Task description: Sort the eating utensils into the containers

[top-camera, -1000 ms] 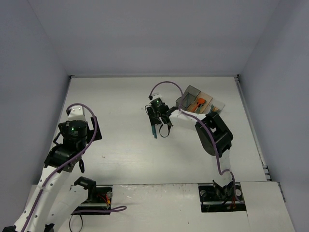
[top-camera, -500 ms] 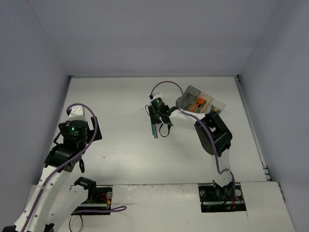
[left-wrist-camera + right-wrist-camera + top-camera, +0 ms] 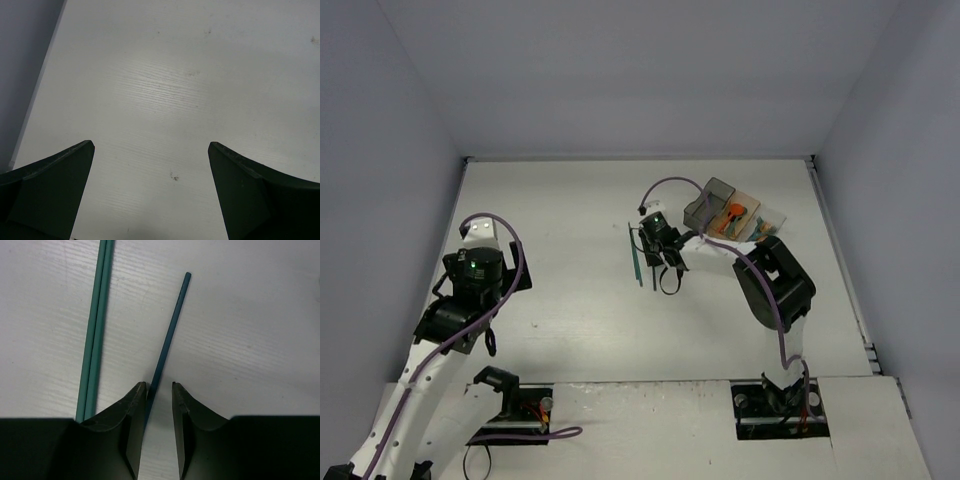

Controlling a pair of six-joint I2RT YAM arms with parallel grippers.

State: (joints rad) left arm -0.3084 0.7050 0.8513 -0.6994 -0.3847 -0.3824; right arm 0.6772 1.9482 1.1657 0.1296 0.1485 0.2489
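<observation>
Three slim eating utensils lie on the table. A pair of light teal ones (image 3: 96, 325) (image 3: 636, 255) lies side by side, and a darker teal one (image 3: 172, 322) lies just right of them. My right gripper (image 3: 159, 385) (image 3: 662, 275) points down over the dark one. Its jaws are narrowly open around the middle; the left finger touches it and a gap remains on the right. The containers stand in a row at the back right: dark grey (image 3: 710, 200), orange-tan (image 3: 740, 212) with orange pieces inside, and clear (image 3: 768, 222). My left gripper (image 3: 151, 145) (image 3: 497, 273) stands wide open over bare table.
The right arm's elbow (image 3: 775, 285) rises between its base and the bins. A purple cable (image 3: 665, 185) loops above the right wrist. Grey walls close in the table at the back and on both sides.
My right gripper has shifted slightly right, off the light teal pair, and its jaws have narrowed around the dark teal utensil. The left arm has not moved.
</observation>
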